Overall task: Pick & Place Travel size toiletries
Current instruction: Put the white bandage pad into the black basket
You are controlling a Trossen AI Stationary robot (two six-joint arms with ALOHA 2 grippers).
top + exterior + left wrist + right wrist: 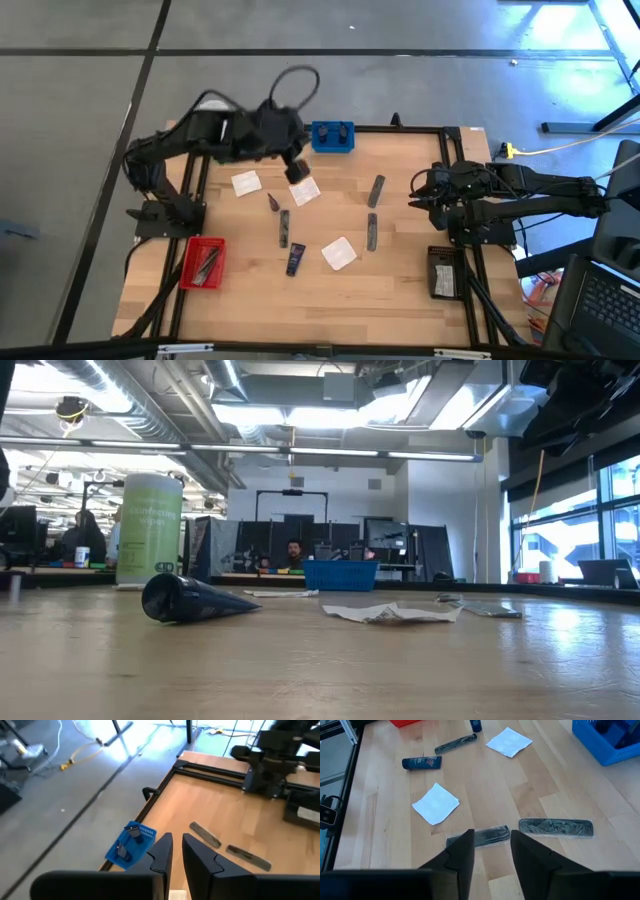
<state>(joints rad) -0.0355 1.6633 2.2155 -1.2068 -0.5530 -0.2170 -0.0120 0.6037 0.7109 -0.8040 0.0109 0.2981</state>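
Note:
Several toiletries lie flat on the wooden table: three white sachets (246, 182) (305, 190) (339, 253), a dark cone (273, 202) (190, 600), a navy tube (295, 258) (421, 763) and slim grey combs (284, 228) (377, 190) (372, 230). My left gripper (295, 160) (176, 845) is raised over the table's far part, beside the blue tray. A white patch (298, 170) shows at its tip; that is a sachet on the table, not a held thing. My right gripper (418, 195) (491, 840) waits open at the right edge, above bare table.
The blue tray (332, 135) (131, 845) at the far edge holds dark items. A red tray (203, 262) at the near left holds a grey item. A black tray (442, 272) sits near right. A big light-green bottle (148, 528) stands at the low view's left. A black frame rims the table.

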